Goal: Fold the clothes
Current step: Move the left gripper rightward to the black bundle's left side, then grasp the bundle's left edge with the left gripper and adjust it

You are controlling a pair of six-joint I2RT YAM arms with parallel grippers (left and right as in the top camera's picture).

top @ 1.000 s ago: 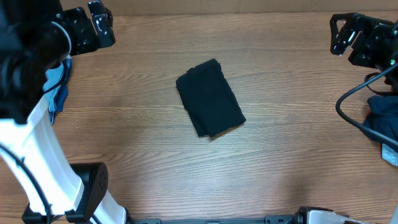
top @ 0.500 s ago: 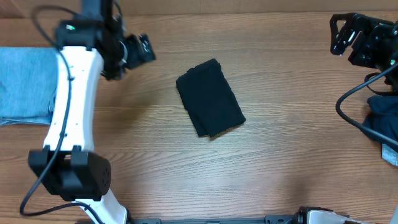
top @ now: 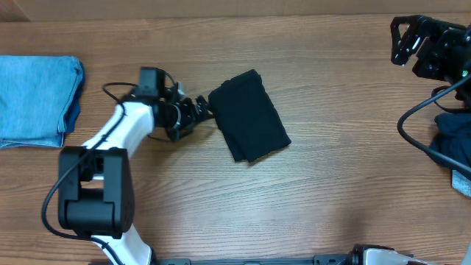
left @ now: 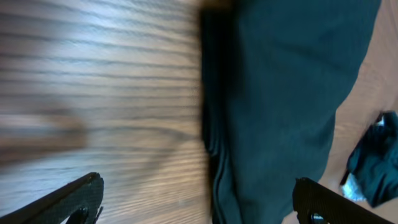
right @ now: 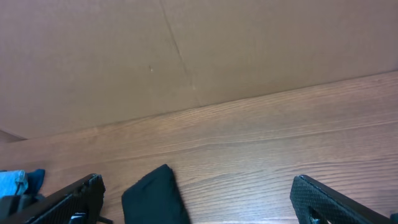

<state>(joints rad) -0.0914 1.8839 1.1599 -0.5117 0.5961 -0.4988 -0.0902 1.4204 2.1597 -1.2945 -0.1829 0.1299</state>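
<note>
Left pincer (top: 204, 110) lowered, spread beside rectangular black cloth (top: 250, 118)

A folded garment (top: 249, 116) is laid near the middle of the worktop (top: 331, 199), and the left gripper (top: 202, 109) is set just beside its left edge. A second folded garment (top: 37, 99) is placed at the worktop's left edge, well apart from the first. A heap of clothes (top: 452, 143) is found at the right edge, with the right gripper (top: 399, 43) held behind it, near the far right corner.

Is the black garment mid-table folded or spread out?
Folded. The black garment lies as a compact rectangle; the left wrist view shows stacked layers at its edge.
</note>
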